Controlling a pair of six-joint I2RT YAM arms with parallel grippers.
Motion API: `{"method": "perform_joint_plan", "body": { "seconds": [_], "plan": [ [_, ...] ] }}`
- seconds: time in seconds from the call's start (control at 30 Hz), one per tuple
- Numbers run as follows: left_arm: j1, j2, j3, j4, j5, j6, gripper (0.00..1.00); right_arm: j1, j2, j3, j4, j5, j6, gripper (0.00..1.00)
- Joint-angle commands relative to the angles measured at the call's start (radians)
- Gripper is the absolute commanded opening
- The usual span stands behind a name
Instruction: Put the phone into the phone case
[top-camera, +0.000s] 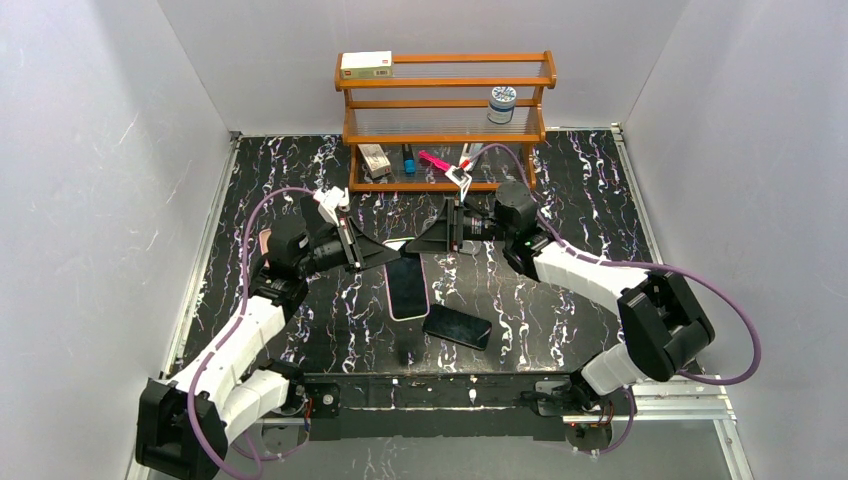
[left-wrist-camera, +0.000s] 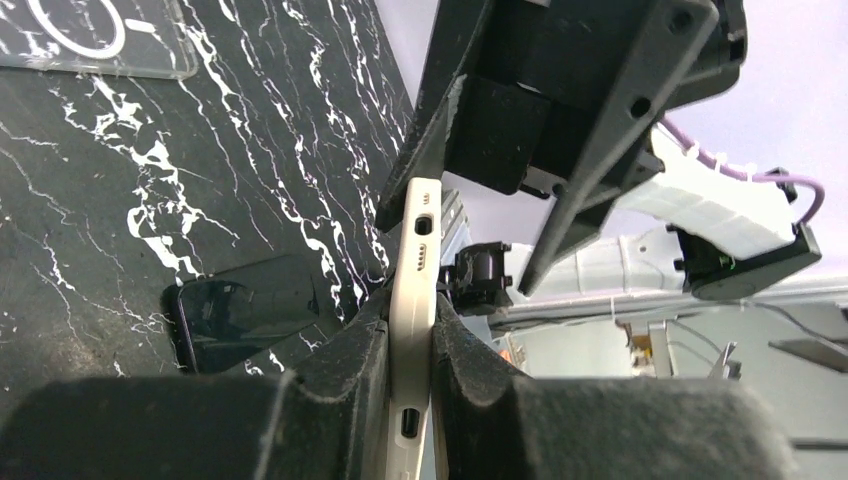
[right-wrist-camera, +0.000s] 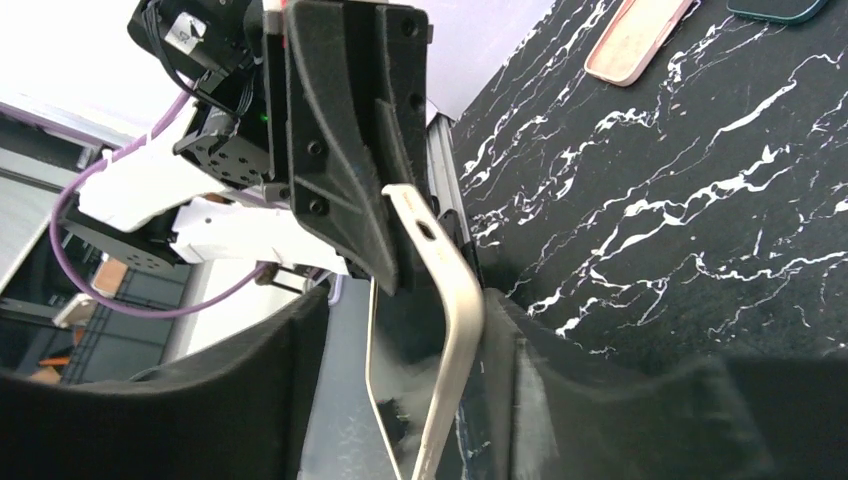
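Observation:
A pale beige phone case (top-camera: 407, 290) with a dark glossy face inside its rim, apparently the phone, hangs above the table between the two arms. My left gripper (top-camera: 385, 252) is shut on one end of it. In the left wrist view the case (left-wrist-camera: 422, 240) stands edge-on, pinched between the foam fingers of that gripper (left-wrist-camera: 412, 310). My right gripper (top-camera: 432, 240) faces the left one with its jaws apart around the case's other end. In the right wrist view the case rim (right-wrist-camera: 465, 310) bows outward and leans on one finger, while a wide gap is left to the other.
A second dark phone (top-camera: 457, 326) lies flat on the marble table near the front. A clear case (left-wrist-camera: 90, 40) and a pink case (right-wrist-camera: 640, 40) lie farther off. A wooden shelf (top-camera: 445, 120) with small items stands at the back.

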Motion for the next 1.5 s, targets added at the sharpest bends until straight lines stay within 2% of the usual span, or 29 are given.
{"method": "perform_joint_plan", "body": {
  "seconds": [0.0, 0.1, 0.2, 0.47, 0.7, 0.83, 0.9, 1.03, 1.17, 1.47],
  "plan": [
    [0.015, -0.051, -0.038, 0.082, -0.107, -0.123, 0.00, -0.002, -0.067, -0.046, 0.109, -0.035, 0.022, 0.68],
    [0.014, -0.062, -0.041, 0.108, -0.124, -0.140, 0.00, -0.002, -0.068, -0.082, 0.117, -0.039, 0.030, 0.74],
    [0.014, -0.067, -0.049, 0.136, -0.142, -0.156, 0.00, -0.001, -0.063, -0.105, 0.117, -0.045, 0.031, 0.74],
    [0.014, -0.069, -0.073, 0.166, -0.181, -0.162, 0.00, 0.007, -0.026, -0.108, 0.115, -0.052, 0.032, 0.62],
    [0.015, -0.082, -0.070, 0.126, -0.206, -0.132, 0.00, 0.014, 0.007, -0.085, 0.122, -0.050, 0.042, 0.37],
    [0.014, -0.088, -0.056, 0.080, -0.220, -0.108, 0.00, 0.014, 0.020, -0.077, 0.139, -0.048, 0.052, 0.10],
    [0.015, -0.088, -0.043, 0.033, -0.233, -0.083, 0.00, 0.014, 0.024, -0.075, 0.141, -0.040, 0.056, 0.01],
    [0.014, -0.098, -0.026, -0.056, -0.261, -0.035, 0.16, 0.014, 0.036, -0.072, 0.136, -0.017, 0.060, 0.01],
    [0.015, -0.112, -0.005, -0.182, -0.314, 0.033, 0.38, 0.014, 0.060, -0.053, 0.114, -0.011, 0.047, 0.01],
    [0.014, -0.081, 0.092, -0.439, -0.417, 0.191, 0.62, 0.014, 0.119, -0.022, 0.049, 0.045, 0.003, 0.01]
  ]
}}
